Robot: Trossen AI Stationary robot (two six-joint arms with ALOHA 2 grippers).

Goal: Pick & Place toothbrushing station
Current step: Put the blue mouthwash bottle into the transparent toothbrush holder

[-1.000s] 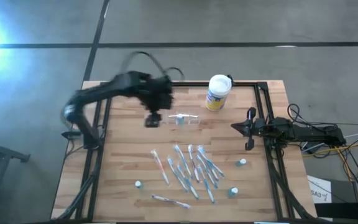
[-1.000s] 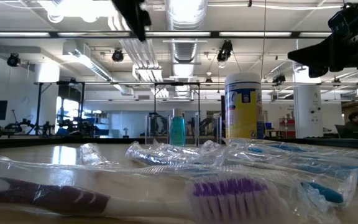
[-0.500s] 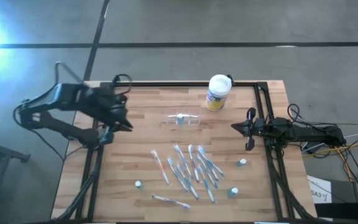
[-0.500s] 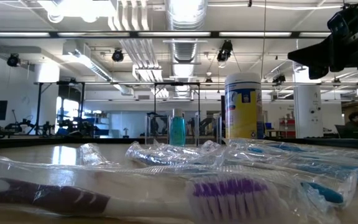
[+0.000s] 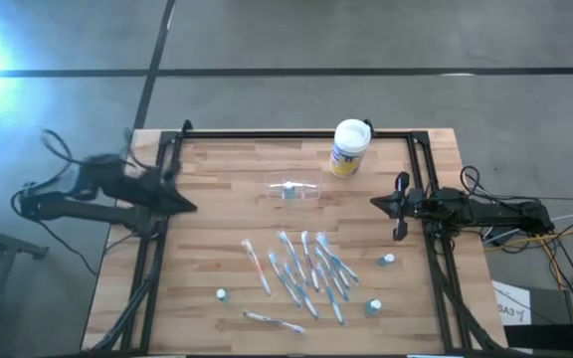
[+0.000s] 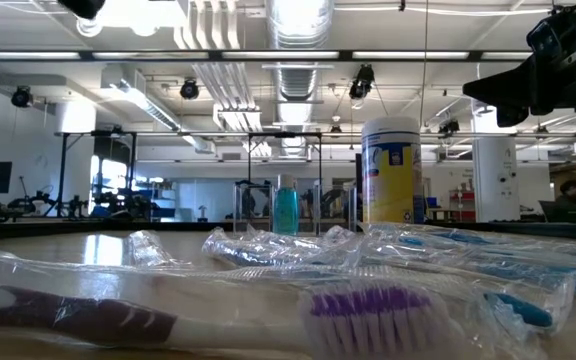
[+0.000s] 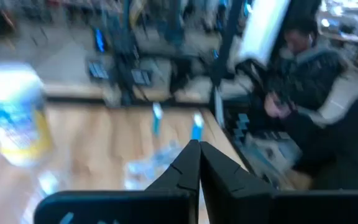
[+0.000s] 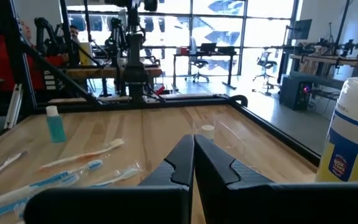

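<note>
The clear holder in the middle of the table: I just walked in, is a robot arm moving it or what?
No, nothing is holding it. The clear holder sits on the table beside the white-lidded canister, with wrapped toothbrushes spread in front. The left gripper is shut and empty at the table's left edge. The right gripper is shut and empty at the right edge.

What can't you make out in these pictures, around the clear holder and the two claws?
- Clear holder: high view, too small and see-through to tell what it holds.
- Left claw: left wrist view, motion blur smears the table beyond it.
- Right claw: low view, its arm is cut off by the edge.
- Wrapped toothbrushes: high view, overlapping, uncountable.
</note>
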